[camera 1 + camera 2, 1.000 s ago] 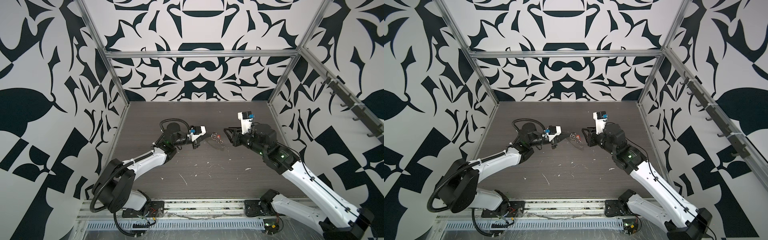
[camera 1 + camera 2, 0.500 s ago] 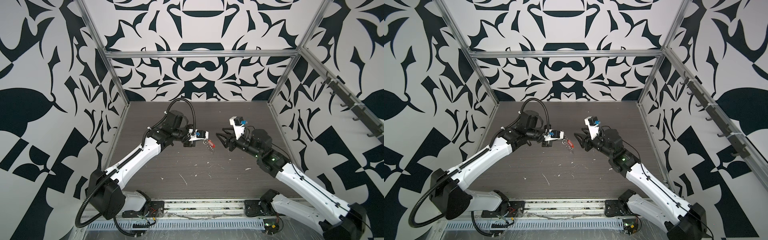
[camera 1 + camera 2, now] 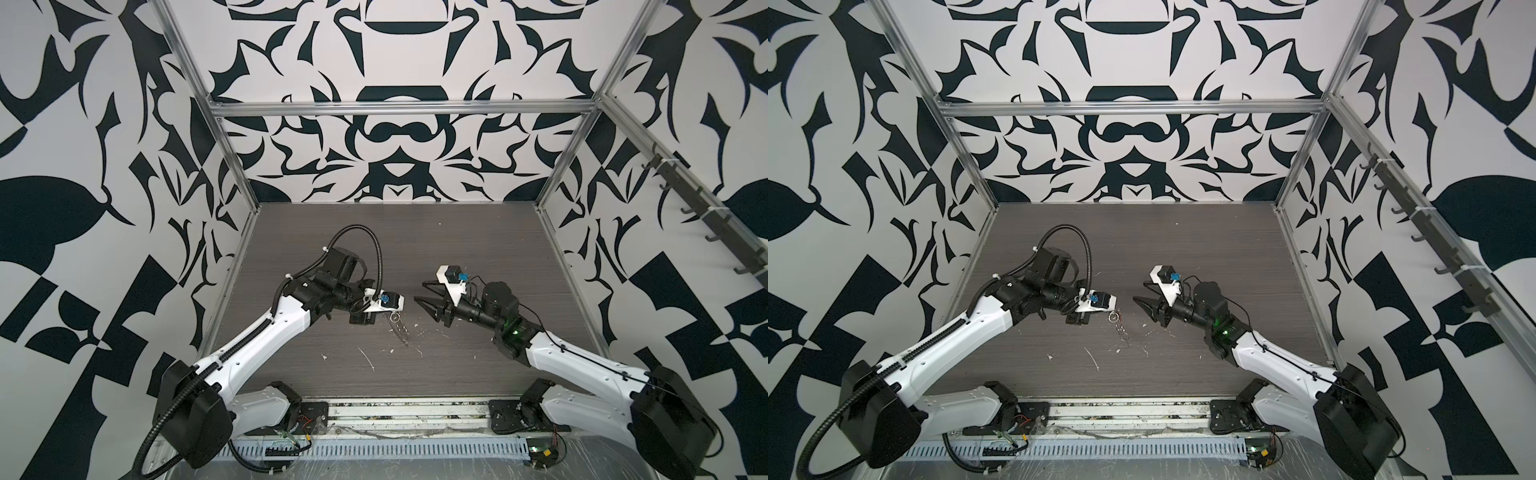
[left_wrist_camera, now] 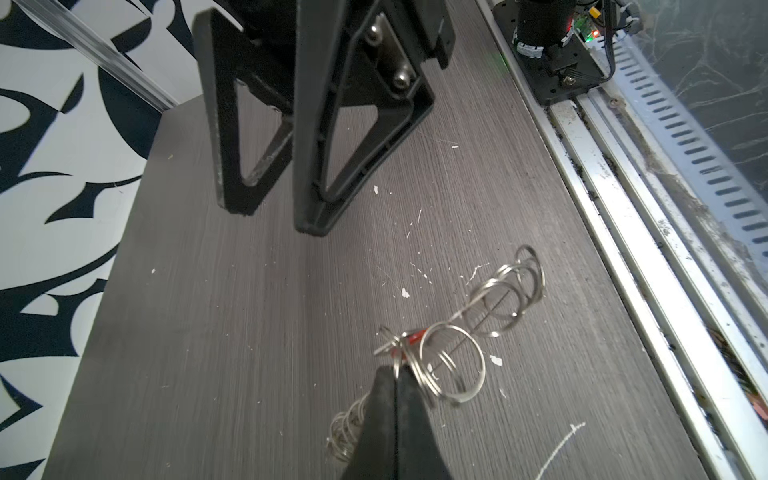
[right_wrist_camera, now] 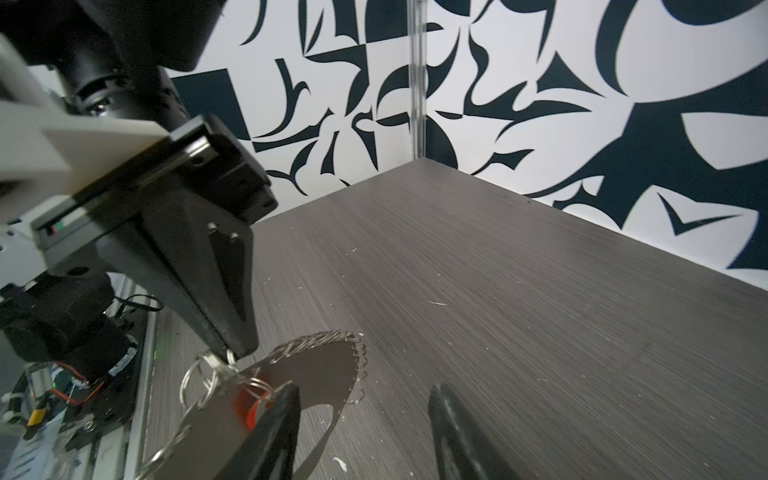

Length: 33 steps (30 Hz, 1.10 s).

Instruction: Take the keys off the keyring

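Right now your left gripper [image 4: 395,384] has its jaws pressed together on one ring of the keyring bunch [image 4: 451,361], pinching it at the very tips. Silvery rings trail away from the pinch in a loose chain, with a red tag [image 4: 413,338] tucked among them. Single keys are too fine to pick out, and you cannot tell whether the lowest rings touch the tabletop [image 3: 457,249]. In both top views the bunch hangs near the table's middle, just at 3 o'clock of the left gripper. Your right gripper [image 3: 419,291] sits at about 2 o'clock from the bunch, clearly apart from it, jaws spread and holding nothing. Bare wood-grain surface runs wide toward 12 o'clock, and toward 3 and 9 o'clock, up to the patterned walls [image 3: 395,174]. At 6 o'clock the table ends at an aluminium rail [image 3: 415,405], with a stretch of table scattered with white flecks [image 3: 368,359] between that edge and the bunch.
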{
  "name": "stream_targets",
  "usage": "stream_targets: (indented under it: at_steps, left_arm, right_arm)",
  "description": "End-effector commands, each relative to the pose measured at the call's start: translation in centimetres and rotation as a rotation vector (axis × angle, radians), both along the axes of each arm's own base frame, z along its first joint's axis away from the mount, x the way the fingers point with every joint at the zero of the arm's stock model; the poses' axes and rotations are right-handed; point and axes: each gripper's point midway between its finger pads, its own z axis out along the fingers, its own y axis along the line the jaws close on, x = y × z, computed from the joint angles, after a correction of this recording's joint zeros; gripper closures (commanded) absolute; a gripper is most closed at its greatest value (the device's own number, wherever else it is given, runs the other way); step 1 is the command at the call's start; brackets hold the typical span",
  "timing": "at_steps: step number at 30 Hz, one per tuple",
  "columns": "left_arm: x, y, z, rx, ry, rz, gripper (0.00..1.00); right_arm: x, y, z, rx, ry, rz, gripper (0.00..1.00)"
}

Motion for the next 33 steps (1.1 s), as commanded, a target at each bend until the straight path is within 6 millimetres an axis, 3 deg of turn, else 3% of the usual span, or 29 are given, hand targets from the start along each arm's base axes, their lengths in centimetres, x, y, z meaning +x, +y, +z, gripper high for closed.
stream_targets:
  at_steps: [1, 24, 33]
  left_arm:
    - [-0.4, -0.4, 1.5, -0.082, -0.063, -0.04, 1.0]
    - [0.5, -1.6, 2.6, -0.178, -0.06, -0.017, 1.0]
    - [0.4, -1.3, 1.9, -0.162, -0.082, -0.016, 1.0]
  right_arm:
    - [-1.1, 0.6, 3.0, 0.043, -0.17, 0.035, 0.47]
    - [-3.5, 4.6, -1.2, -0.191, -0.285, 0.043, 0.45]
    - [-4.0, 3.3, 1.3, -0.192, -0.367, 0.013, 0.39]
